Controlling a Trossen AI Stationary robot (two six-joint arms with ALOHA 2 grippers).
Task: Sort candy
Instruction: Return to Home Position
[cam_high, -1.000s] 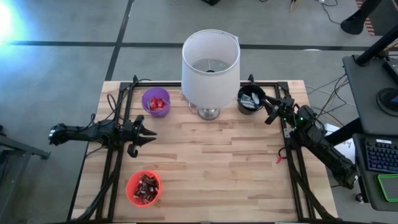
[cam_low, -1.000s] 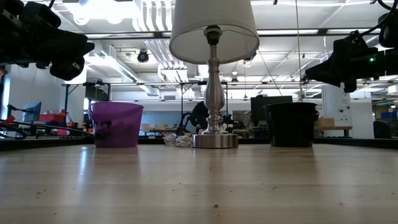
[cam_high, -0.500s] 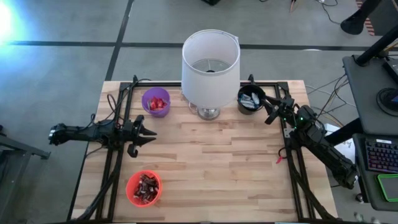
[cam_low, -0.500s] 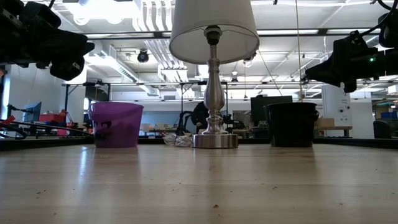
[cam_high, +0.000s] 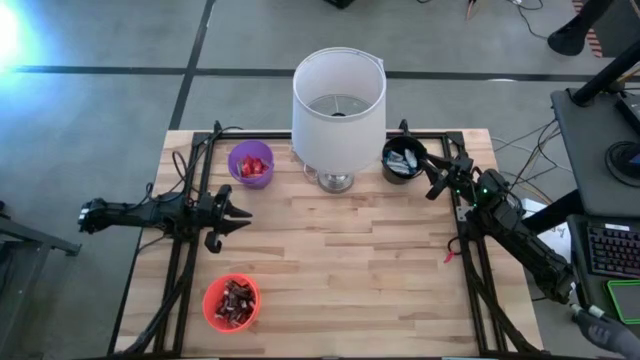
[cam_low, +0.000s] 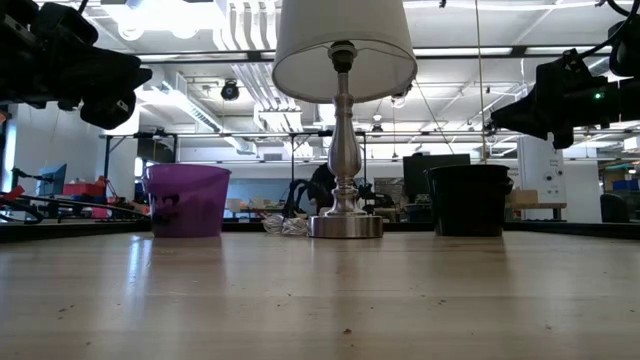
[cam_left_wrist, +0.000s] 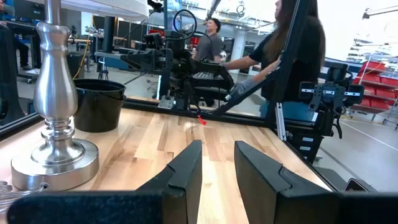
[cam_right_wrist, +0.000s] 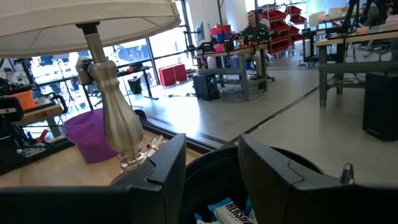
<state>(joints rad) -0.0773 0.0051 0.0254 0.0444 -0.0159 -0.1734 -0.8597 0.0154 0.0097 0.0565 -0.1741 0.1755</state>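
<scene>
The left gripper (cam_high: 243, 220) hung over the left side of the wooden table (cam_high: 350, 260), well away from every cup; in the left wrist view its two dark fingers (cam_left_wrist: 186, 171) stood apart with a bare gap between them, and they held nothing. Near the front left corner sat an orange-red cup (cam_high: 208, 304); dark candy (cam_high: 236, 299) lay piled inside it. Farther back on the left stood a purple cup (cam_high: 232, 166); red candy (cam_high: 254, 166) lay in it. A lamp (cam_high: 338, 95) with a big white shade stood at the middle of the back edge, between the purple cup and a black cup (cam_high: 387, 165); blue-and-white candy (cam_high: 403, 160) lay in the black cup. The right gripper (cam_high: 432, 178) was just beside the black cup, on its right, and pointed at it; I could not tell if it touched the rim. In the right wrist view its fingers (cam_right_wrist: 165, 165) stood apart and empty, with the black cup's mouth and one blue-and-white bar between them. No candy lay loose on the table top. Some people (cam_left_wrist: 292, 56) were in the room past the table.
</scene>
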